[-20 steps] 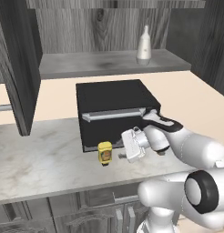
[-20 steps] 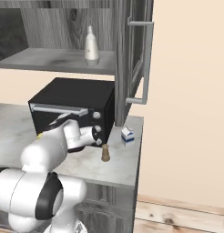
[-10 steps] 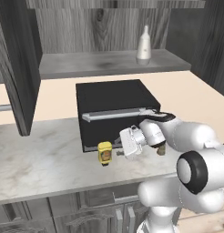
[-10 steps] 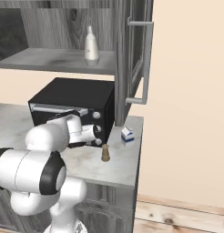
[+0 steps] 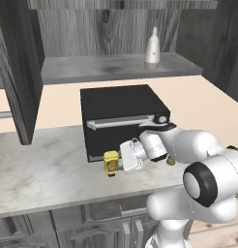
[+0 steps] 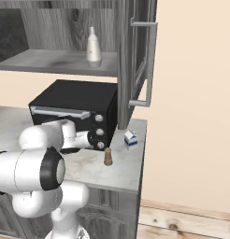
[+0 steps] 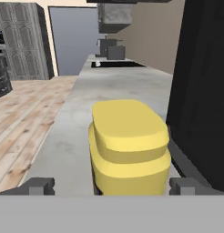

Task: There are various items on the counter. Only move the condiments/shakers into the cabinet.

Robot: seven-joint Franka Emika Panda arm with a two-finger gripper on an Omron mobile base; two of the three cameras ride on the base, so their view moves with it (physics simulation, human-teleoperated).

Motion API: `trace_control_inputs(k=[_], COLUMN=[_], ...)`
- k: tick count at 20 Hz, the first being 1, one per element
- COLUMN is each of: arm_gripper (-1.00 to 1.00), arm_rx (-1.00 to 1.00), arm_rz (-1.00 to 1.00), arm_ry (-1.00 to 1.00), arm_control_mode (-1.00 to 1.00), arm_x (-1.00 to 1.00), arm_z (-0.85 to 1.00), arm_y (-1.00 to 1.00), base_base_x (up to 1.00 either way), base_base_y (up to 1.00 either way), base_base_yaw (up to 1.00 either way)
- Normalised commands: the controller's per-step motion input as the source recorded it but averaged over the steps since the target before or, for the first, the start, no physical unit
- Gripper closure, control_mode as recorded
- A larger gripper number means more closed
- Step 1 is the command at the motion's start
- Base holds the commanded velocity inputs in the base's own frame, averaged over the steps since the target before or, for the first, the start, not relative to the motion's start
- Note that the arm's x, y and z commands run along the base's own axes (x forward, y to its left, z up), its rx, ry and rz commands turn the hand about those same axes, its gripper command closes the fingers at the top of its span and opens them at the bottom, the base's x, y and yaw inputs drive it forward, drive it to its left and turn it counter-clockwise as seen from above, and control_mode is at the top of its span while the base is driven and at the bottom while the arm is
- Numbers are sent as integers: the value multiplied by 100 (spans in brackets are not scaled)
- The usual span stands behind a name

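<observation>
Claw [image 7: 112,185], spread, has neared the yellow bottle [image 5: 111,162], hiding its lower end.

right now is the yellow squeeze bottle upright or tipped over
Upright. The yellow squeeze bottle stands on its cap on the counter beside the toaster oven, between the open fingers.

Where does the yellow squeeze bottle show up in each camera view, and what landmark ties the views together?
Left base view: the yellow squeeze bottle stands on the counter at the toaster oven's front left corner, just left of the gripper.
Right base view: I cannot make it out; the arm covers that spot.
Hand view: centre bottom, large, between the open fingertips.
Shared landmark: the black toaster oven.
</observation>
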Motion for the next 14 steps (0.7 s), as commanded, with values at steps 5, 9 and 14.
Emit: trace_control_inputs(k=[5,9,14], arm_gripper=[-100,-100,100], arm_rx=[0,0,0], arm_rz=[0,0,0], arm_ry=[0,0,0], arm_control_mode=[-100,-100,-100], arm_x=[0,0,0], arm_z=[0,0,0], arm_y=[2,0,3], base_base_x=[0,0,0], base_base_y=[0,0,0], base_base_yaw=[0,0,0])
